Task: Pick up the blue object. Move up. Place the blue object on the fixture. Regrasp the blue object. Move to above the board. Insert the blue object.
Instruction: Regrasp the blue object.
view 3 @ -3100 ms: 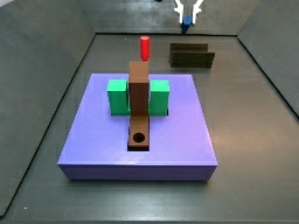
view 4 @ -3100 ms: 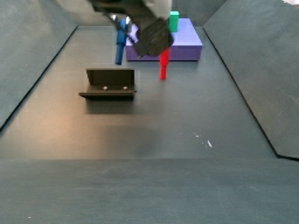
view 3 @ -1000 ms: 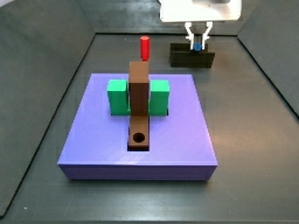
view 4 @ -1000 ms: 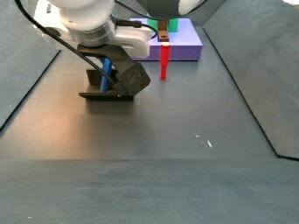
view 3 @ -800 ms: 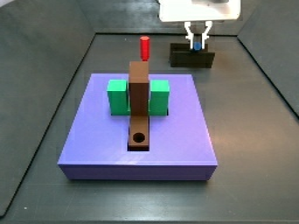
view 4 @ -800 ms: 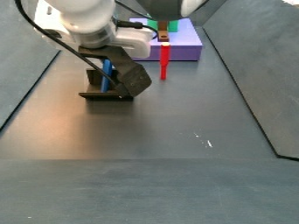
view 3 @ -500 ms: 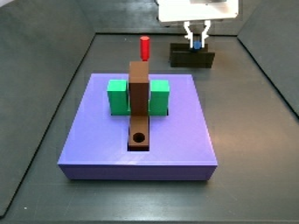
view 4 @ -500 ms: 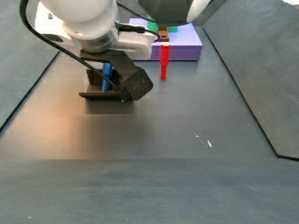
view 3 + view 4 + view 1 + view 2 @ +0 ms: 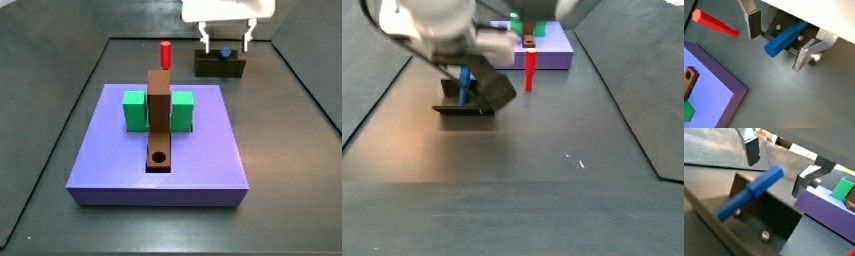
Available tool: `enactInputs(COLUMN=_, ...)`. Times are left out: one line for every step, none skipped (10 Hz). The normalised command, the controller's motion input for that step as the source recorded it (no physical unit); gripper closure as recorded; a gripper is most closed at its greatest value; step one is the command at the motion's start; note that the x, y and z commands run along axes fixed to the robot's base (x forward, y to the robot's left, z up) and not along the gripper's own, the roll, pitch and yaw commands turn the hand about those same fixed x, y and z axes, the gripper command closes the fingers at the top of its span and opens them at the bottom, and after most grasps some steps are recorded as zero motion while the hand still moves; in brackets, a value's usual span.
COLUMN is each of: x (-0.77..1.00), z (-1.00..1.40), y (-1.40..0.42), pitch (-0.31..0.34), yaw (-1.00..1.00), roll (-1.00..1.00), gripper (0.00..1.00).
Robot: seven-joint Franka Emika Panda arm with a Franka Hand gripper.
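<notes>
So the biggest thing in here is the board (image 9: 160, 150), the lavender slab with two green blocks (image 9: 135, 110) and a brown bar (image 9: 159, 125) with a round hole in it, sitting well away from the action. The red peg (image 9: 166, 54) stands upright just past the board's far edge.

At the back, the fixture (image 9: 221, 67) has the blue object (image 9: 749, 193) resting in it at a slant, lower end down in the notch, upper end poking up toward the gripper (image 9: 781, 167). In a side view you can just see a blue bit (image 9: 227, 54) above the dark block.

The fingers (image 9: 809, 50) are spread wide, one plate on each side of the peg, and neither pad looks to be touching it. So it looks set down and let go, regrasp not done yet.

What matters for the next grab: the peg's long axis runs through the gap between the plates, tilted rather than upright. Closing should pinch it across its width, I reckon, but the slant means it could pivot if the pads catch it off-centre
</notes>
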Motion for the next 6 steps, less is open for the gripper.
enactInputs(x=-0.08, z=0.67, y=-0.08, pitch=-0.229, yaw=0.05, roll=0.99, gripper=0.0)
enactInputs(x=-0.05, z=0.57, y=-0.06, pitch=-0.214, yaw=0.06, roll=1.0, gripper=0.0)
enactInputs(x=-0.03, z=0.51, y=-0.03, pitch=-0.22, yaw=0.08, roll=1.0, gripper=0.0)
enactInputs(x=0.0, z=0.48, y=-0.04, pitch=-0.234, yaw=0.08, roll=1.0, gripper=0.0)
enactInputs(x=0.0, z=0.43, y=-0.08, pitch=-0.24, yaw=0.07, roll=1.0, gripper=0.0)
enactInputs(x=0.0, z=0.3, y=-0.11, pitch=-0.22, yaw=0.08, roll=1.0, gripper=0.0)
